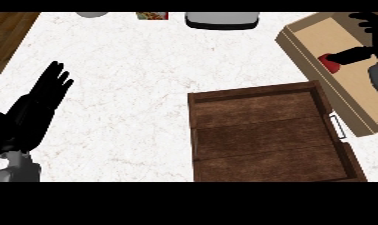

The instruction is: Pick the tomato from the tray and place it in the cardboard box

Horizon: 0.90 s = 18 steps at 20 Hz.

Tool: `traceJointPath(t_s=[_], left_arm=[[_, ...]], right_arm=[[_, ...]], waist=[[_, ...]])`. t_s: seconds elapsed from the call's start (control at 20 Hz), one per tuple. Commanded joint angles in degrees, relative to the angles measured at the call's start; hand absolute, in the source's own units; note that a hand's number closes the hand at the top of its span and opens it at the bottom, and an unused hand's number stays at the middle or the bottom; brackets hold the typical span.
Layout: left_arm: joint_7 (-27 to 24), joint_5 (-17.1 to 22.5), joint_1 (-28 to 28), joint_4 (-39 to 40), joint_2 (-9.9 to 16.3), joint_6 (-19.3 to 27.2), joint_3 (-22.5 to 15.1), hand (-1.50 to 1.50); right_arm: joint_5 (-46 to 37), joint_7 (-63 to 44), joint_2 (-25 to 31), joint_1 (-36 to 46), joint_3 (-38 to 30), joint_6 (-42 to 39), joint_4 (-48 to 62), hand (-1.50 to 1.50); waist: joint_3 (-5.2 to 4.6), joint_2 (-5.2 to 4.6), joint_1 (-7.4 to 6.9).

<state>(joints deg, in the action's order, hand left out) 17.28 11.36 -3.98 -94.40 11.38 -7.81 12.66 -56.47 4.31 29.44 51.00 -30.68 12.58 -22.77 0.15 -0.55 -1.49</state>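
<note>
The red tomato (327, 62) lies inside the cardboard box (310, 54) at the right edge of the counter, partly hidden. My right hand (353, 55) reaches over the box from the right. Its thumb touches the tomato, while its fingers (364, 21) are spread well apart from it near the box's far end, so the hand is open. The dark wooden tray (266, 134) sits at the lower middle right with nothing in it. My left hand (40, 100) rests open at the lower left, fingers up.
A grey appliance (221, 19), a colourful packet (151, 16) and a grey round object (92, 14) stand along the counter's far edge. A brown wooden strip (15, 31) borders the counter's left. The tray almost touches the box's near side.
</note>
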Motion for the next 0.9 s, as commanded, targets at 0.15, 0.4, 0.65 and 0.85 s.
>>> traceJointPath(t_s=[0.15,0.4,0.65,0.85], left_arm=[[-2.34,-0.84,1.15,0.99,0.47,-0.58,0.51,0.0],[-1.56,-1.08,-1.48,2.91,-0.56,1.48,0.69,0.0],[-2.79,-0.71,1.25,2.33,-0.64,0.08,0.7,0.0],[-0.84,-0.19,0.35,1.31,0.31,-0.31,0.85,0.0]], right_arm=[[14.16,6.12,-0.81,0.55,-12.44,5.88,-2.9,-1.5],[22.09,10.59,3.9,-2.37,-17.49,-0.59,-4.37,-1.5],[26.43,8.48,11.26,-4.31,-19.25,-7.56,-4.46,-1.5],[30.56,12.83,14.68,-7.84,-20.64,-11.67,-2.15,-1.5]], waist=[[-0.02,0.13,0.53],[-0.1,0.43,1.6],[-0.13,0.62,1.51],[-0.07,0.32,0.98]])
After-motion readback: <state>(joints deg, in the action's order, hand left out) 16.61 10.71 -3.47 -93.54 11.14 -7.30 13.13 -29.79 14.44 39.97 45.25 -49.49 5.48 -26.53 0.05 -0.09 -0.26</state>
